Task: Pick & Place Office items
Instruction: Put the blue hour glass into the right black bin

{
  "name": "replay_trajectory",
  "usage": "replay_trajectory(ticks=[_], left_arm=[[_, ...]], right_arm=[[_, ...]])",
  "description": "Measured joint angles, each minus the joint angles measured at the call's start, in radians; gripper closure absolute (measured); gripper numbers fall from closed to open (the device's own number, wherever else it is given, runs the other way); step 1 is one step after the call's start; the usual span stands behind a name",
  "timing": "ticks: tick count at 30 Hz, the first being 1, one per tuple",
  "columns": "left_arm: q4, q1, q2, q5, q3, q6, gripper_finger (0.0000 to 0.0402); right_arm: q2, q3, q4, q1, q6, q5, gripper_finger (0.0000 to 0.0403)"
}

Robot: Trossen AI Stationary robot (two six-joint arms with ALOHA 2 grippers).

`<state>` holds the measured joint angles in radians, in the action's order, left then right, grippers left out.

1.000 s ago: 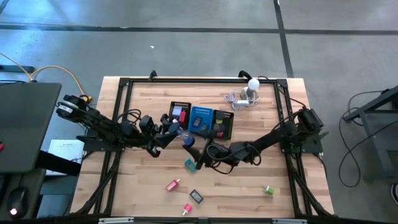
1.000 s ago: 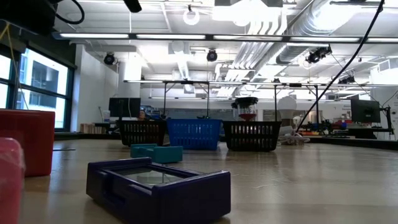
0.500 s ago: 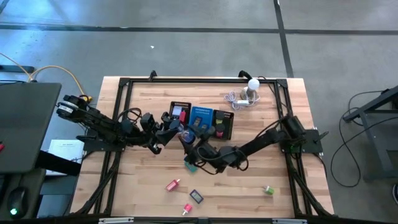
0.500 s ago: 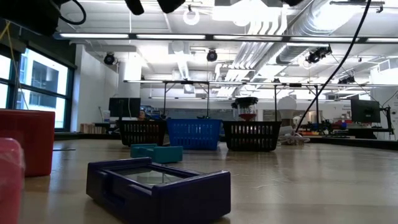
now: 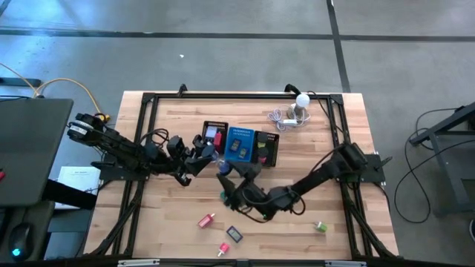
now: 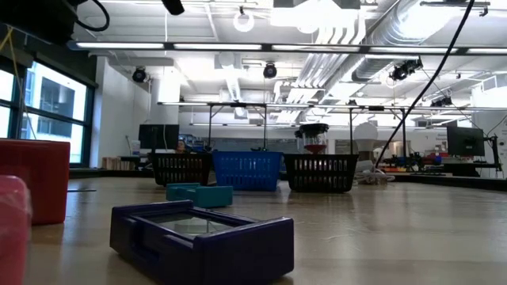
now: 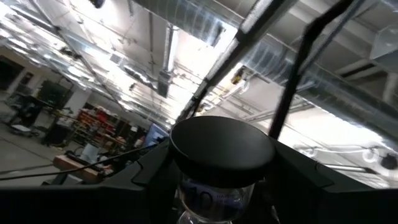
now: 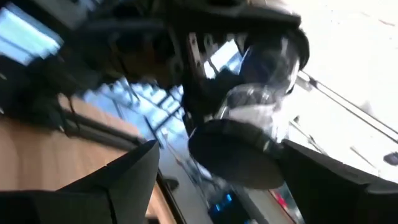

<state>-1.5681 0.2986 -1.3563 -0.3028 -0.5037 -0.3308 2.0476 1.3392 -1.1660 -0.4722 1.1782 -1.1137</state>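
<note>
My left gripper (image 5: 208, 154) hovers in front of the black mesh tray (image 5: 269, 150), tipped upward and shut on a clear spool (image 7: 219, 167) with black end discs. My right gripper (image 5: 230, 185) is open just to the near right of it, above the teal block (image 5: 224, 196). In the right wrist view its fingers (image 8: 127, 177) stand wide on either side of the spool (image 8: 258, 118), apart from it. A pink piece (image 5: 206, 219), a dark block (image 5: 234, 234), a second pink piece (image 5: 223, 249) and a green piece (image 5: 320, 227) lie on the table. My left gripper holds the spool between its two fingers, by the part below the upper black disc (image 7: 222, 144). The spool's lower end and the place of contact lie past the picture's edge. It is lifted clear of the table, its disc end pointing up and away from the wrist.
The tray's blue middle section (image 5: 240, 142) holds small items. A white ball-topped gadget (image 5: 300, 104) with cable sits near the far right corner. The low view shows a dark blue block (image 6: 202, 237), teal blocks (image 6: 198, 192) and a red block (image 6: 32, 190) close by.
My right arm has swung toward the table's near edge and stretched out leftward; its gripper has stayed in nearly the same place, near my left gripper and the teal block. The left arm and the spool have stayed where they were.
</note>
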Motion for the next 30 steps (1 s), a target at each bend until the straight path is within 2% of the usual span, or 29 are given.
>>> replay_trajectory(ticks=[3, 11, 30], left_arm=[[0.000, 0.002, 0.000, 0.003, 0.000, 0.000, 0.0208], [0.000, 0.008, 0.000, -0.009, 0.000, 0.001, 0.0208], [0.005, 0.008, 0.000, -0.007, 0.000, 0.002, 0.0208]], right_arm=[[0.000, 0.000, -0.002, -0.002, 0.000, 0.042, 0.0088], [0.000, 0.000, -0.005, 0.055, 0.001, 0.043, 0.0088], [0.000, 0.000, -0.028, 0.036, 0.004, 0.075, 0.0088]])
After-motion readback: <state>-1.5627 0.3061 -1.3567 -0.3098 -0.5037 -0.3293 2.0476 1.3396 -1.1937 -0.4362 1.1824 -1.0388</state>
